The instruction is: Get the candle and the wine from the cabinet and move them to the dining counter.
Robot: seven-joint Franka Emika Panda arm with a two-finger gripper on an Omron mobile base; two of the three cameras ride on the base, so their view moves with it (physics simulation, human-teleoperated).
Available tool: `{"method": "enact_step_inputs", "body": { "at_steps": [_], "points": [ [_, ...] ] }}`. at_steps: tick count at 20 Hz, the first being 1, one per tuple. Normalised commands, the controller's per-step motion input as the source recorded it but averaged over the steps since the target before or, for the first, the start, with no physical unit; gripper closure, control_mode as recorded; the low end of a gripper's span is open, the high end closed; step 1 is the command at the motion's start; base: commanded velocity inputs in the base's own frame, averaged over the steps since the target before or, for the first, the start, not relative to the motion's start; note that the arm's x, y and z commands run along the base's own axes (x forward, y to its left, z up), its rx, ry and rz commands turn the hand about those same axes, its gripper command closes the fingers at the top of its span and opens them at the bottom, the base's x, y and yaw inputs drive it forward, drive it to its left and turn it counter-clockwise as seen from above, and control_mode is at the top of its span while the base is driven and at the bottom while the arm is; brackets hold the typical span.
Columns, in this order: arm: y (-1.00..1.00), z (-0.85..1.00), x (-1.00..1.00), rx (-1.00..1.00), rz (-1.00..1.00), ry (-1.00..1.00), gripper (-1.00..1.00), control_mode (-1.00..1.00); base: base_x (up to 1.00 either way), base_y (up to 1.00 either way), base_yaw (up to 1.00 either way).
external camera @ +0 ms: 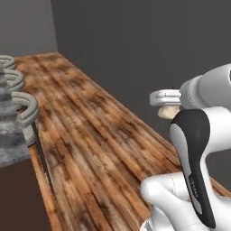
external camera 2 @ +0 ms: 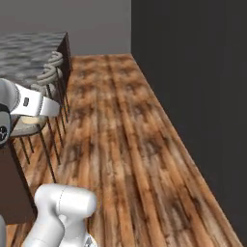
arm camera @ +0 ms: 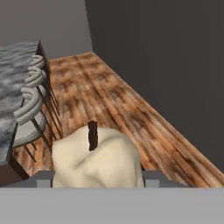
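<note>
Nearest you, in the hand view, the candle (arm camera: 98, 159) sits right between the gripper (arm camera: 98, 178) tips — a cream, lumpy lump with a short dark wick standing up from its top. The two grey fingers (arm camera: 43, 178) show at either side of its base, so the jaws are closed on the candle, set fairly wide to take its girth. You are carrying it in the air, above the wood floor (arm camera: 109, 100).

In the left base view you see the gripper (external camera: 168, 104) side on, past the white arm, with a bit of the candle (external camera: 168, 112) peeking out below the pale finger. In the right base view the hand comes in from the left edge, and a sliver of the candle (external camera 2: 30, 119) shows under the gripper (external camera 2: 36, 113).

Further out, to the left of the hand, stands the dining counter (arm camera: 15, 70) with its grey-black marbled top on a dark base. Grey stools (arm camera: 30, 94) line its near edge — you see their curved backs and thin dark legs. The candle is off the counter, out over the floor beside the stools.

Beyond that the plank floor runs on to the far corner, with a dark wall (arm camera: 166, 57) along the right and a lighter grey wall behind the counter.
</note>
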Motion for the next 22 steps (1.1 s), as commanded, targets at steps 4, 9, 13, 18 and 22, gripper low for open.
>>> {"method": "enact_step_inputs", "body": {
  "at_steps": [4,9,13,18,22],
  "points": [
    [0.0,0.0,0.0,0.0,0.0,0.0,1.0,1.0,0.59,-0.28,0.77],
    [0.0,0.0,0.0,0.0,0.0,0.0,1.0,1.0,0.55,-0.41,0.74],
    [0.0,0.0,0.0,0.0,0.0,0.0,1.0,1.0,0.45,-0.7,0.63],
    [0.0,0.0,0.0,0.0,0.0,0.0,1.0,1.0,0.48,-0.95,0.51],
    [0.0,0.0,0.0,0.0,0.0,0.0,1.0,1.0,0.49,-1.0,0.47]
  ]
}}
